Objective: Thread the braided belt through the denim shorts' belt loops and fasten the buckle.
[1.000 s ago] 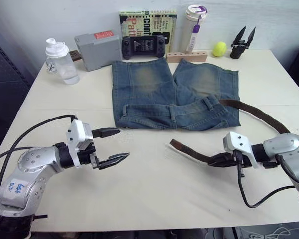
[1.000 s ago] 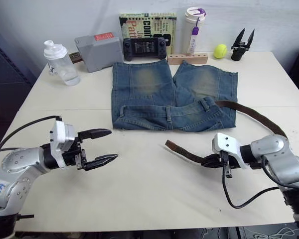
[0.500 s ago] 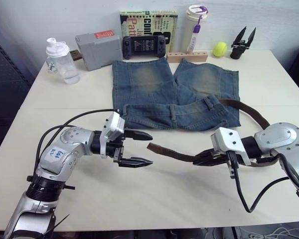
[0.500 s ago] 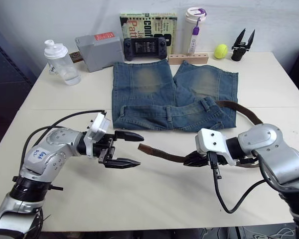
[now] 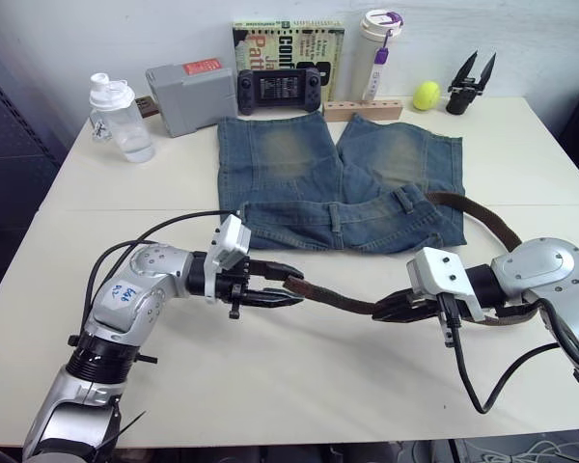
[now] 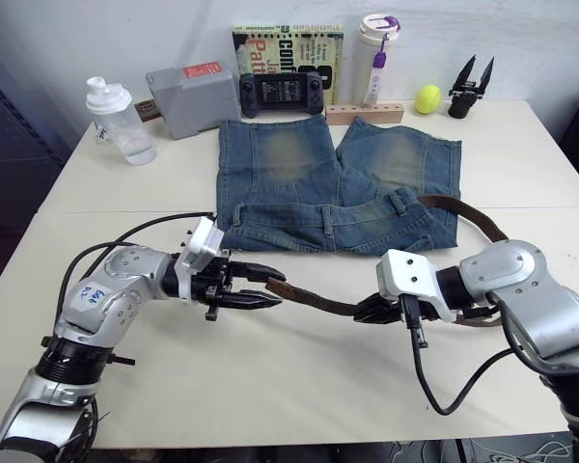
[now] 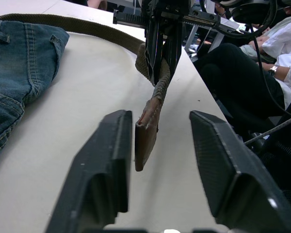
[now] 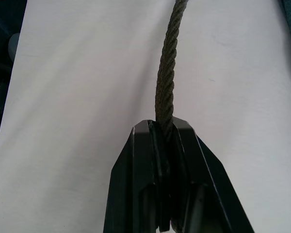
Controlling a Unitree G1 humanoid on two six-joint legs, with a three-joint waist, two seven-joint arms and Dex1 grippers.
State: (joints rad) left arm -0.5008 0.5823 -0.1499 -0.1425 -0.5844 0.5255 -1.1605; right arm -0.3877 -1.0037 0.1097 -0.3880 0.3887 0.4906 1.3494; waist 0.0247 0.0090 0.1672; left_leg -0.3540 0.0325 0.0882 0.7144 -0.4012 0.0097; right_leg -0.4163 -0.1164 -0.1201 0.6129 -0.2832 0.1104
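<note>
1. My right claw [image 5: 384, 311] is clamped on the braided belt [image 5: 343, 301] partway along its length, lifting the free end off the tabletop [image 5: 299, 386] and holding it out toward my left claw [image 5: 288, 287].
2. My left claw is only partly open: the belt's flat, darker tip [image 7: 146, 141] hangs between its fingers [image 7: 106, 160], close against one and well clear of the other. Nothing is pinched there yet.
3. The denim shorts [image 5: 338, 183] lie flat just beyond both claws, waistband nearest me. The belt trails back from my right claw and curves round to the waistband at that claw's outer side.
4. Risk, as I judge it: the tip sits on edge and off-centre. If I shut the left claw now, the fingers may catch only the edge, so the strap could twist or slip out.
5. The woven strap is limp. Should my right claw let go early, the free end would sag to the tabletop.
6. Materials: rope-like brown weave with a smooth leathery tip, and soft faded denim with narrow belt loops [image 5: 335, 217] that a floppy tip could snag or crumple against.
</note>
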